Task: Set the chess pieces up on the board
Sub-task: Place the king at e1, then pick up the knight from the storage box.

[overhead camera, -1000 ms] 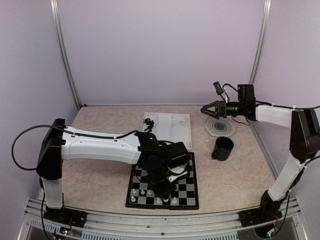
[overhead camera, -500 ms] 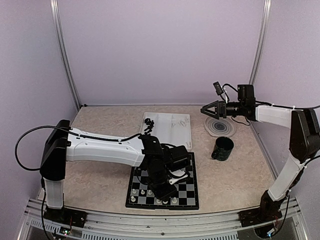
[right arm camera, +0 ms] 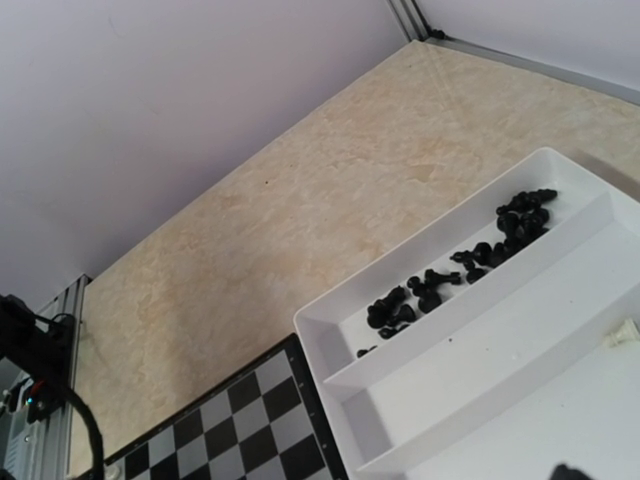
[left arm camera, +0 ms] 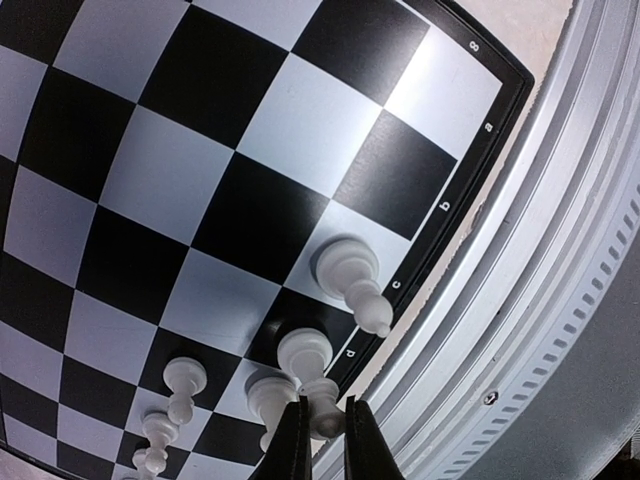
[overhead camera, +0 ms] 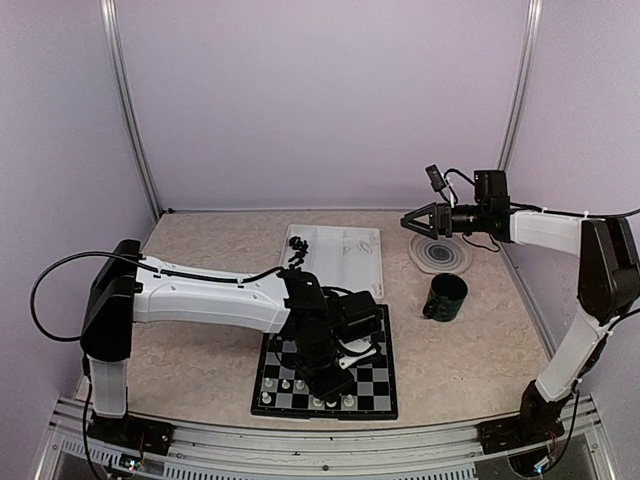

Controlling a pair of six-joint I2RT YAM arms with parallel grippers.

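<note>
My top camera looks down from behind across the whole table [overhead camera: 470, 360]. The left wrist view sits close over the board [left arm camera: 200, 150]. The right wrist view sees the white tray [right arm camera: 520, 330] and, I think, that board's corner from farther off.

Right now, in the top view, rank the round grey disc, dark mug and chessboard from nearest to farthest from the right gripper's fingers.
1. The round grey disc, beside the right gripper.
2. The dark mug, mid-right.
3. The chessboard, front centre.

Beneath your left jaws, white pieces [left arm camera: 345, 272] stand on the black-and-pale-grey checked board [left arm camera: 295, 115]; black pieces [right arm camera: 395, 310] lie in the white tray [right arm camera: 500, 350].
</note>
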